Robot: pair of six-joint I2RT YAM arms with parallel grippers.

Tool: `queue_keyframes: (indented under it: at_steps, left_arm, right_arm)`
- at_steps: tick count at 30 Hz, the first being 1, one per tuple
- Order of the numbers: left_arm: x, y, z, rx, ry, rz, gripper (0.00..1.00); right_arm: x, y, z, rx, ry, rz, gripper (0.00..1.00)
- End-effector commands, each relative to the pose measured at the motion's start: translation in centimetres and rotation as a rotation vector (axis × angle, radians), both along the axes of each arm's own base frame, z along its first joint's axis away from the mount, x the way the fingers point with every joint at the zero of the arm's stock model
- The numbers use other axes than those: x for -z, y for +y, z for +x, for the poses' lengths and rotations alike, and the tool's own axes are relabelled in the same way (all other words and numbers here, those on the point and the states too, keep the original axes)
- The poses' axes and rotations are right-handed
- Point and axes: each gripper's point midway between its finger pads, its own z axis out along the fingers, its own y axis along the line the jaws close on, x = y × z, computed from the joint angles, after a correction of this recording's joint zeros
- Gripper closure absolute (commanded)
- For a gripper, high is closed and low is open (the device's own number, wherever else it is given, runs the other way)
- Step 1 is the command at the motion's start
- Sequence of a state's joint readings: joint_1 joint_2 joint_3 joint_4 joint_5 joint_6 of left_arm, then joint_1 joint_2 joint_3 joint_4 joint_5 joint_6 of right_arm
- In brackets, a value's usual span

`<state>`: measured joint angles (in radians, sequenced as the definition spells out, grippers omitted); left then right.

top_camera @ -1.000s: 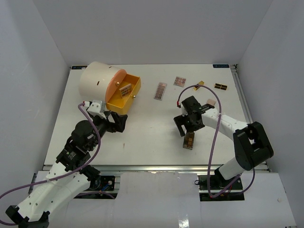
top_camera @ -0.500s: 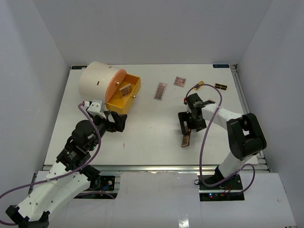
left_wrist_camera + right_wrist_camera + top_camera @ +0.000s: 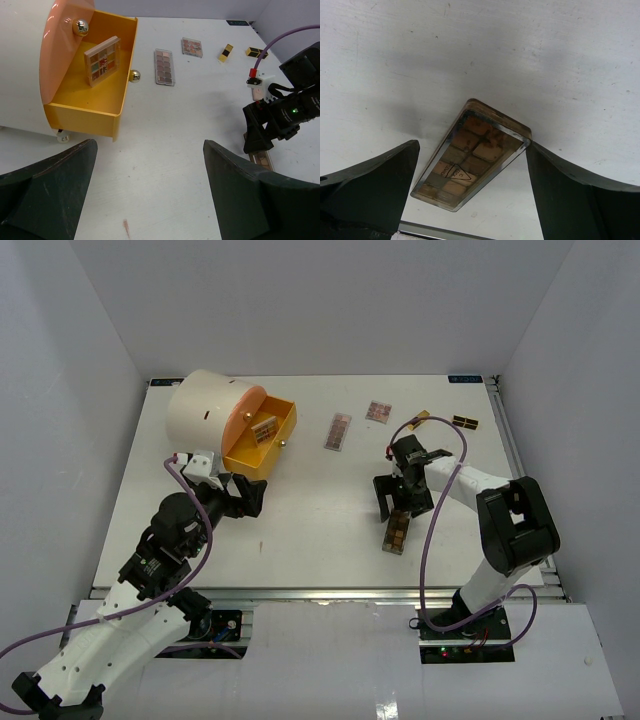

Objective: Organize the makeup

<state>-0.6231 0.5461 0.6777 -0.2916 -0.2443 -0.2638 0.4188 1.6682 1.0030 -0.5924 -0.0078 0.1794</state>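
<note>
**Right gripper open around a brown palette, far from the yellow drawer**

The yellow drawer [image 3: 262, 443] stands pulled out of the cream cylinder [image 3: 205, 412] at the far left of the table [image 3: 320, 490]; a square palette [image 3: 102, 60] of coloured pans sits inside the drawer, tilted, leaning toward its orange front.

Just right of the drawer, level with it, a long palette [image 3: 338, 431] lies flat; further right and a little beyond the drawer's far edge is a small palette [image 3: 377, 411]; further right again lies the gold-black lipstick tube [image 3: 424, 418], and furthest from the drawer on that line the black-gold compact [image 3: 464, 422]; all four lie apart from one another.

The right gripper [image 3: 397, 510] is well to the right of the drawer and nearer the arm bases than it; its fingers [image 3: 370, 190] are spread, one on each side of a brown palette [image 3: 475, 155] that lies flat on the table with its pans facing up; the right finger's tip looks to be at the palette's far corner, the left finger stands apart from it; the palette is not pinched.

The left gripper [image 3: 256, 498] hovers just in front of the drawer, on the side toward the arm bases; its fingers [image 3: 45, 190] are spread wide, pointing toward the drawer's open end, touching neither the drawer nor any makeup.
</note>
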Motion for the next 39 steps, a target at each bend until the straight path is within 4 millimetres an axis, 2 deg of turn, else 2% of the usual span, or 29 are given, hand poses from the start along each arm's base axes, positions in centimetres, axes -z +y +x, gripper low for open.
queue_keyframes:
  at_steps: [1, 7, 12, 14, 19, 26, 30, 35, 39]
  left_arm:
    - [0.2, 0.2, 0.1, -0.013, 0.002, -0.003, 0.02]
    - [0.3, 0.2, 0.2, -0.014, 0.004, -0.002, 0.02]
    - [0.4, 0.3, 0.2, -0.018, 0.01, 0.0, 0.02]
    - [0.5, 0.3, 0.2, -0.021, 0.01, 0.0, 0.02]
    - [0.5, 0.4, 0.3, -0.027, 0.011, 0.001, 0.02]
    - [0.5, 0.4, 0.3, -0.023, 0.01, 0.001, 0.02]
    - [0.5, 0.4, 0.3, -0.025, 0.011, 0.002, 0.02]
    - [0.4, 0.5, 0.2, -0.025, 0.008, -0.002, 0.02]
    - [0.5, 0.5, 0.2, -0.025, 0.008, 0.0, 0.02]
  right_arm:
    - [-0.5, 1.5, -2.2, -0.017, 0.044, 0.087, 0.1]
    - [-0.4, 1.2, -2.9, 0.022, 0.027, 0.104, 0.13]
    - [0.7, 0.9, -2.5, 0.031, 0.053, 0.062, 0.12]
    - [1.6, 0.4, -2.2, 0.037, 0.074, 0.011, 0.18]
    - [2.0, -0.4, -1.7, 0.042, 0.056, -0.054, 0.32]
    - [2.3, -0.6, -1.4, 0.043, 0.049, -0.079, 0.43]
    - [2.9, -0.8, -1.4, 0.034, 0.067, -0.113, 0.4]
    - [2.9, -0.7, -1.4, 0.014, 0.055, -0.138, 0.23]
    - [2.9, -0.5, -1.6, -0.007, 0.037, -0.152, 0.21]
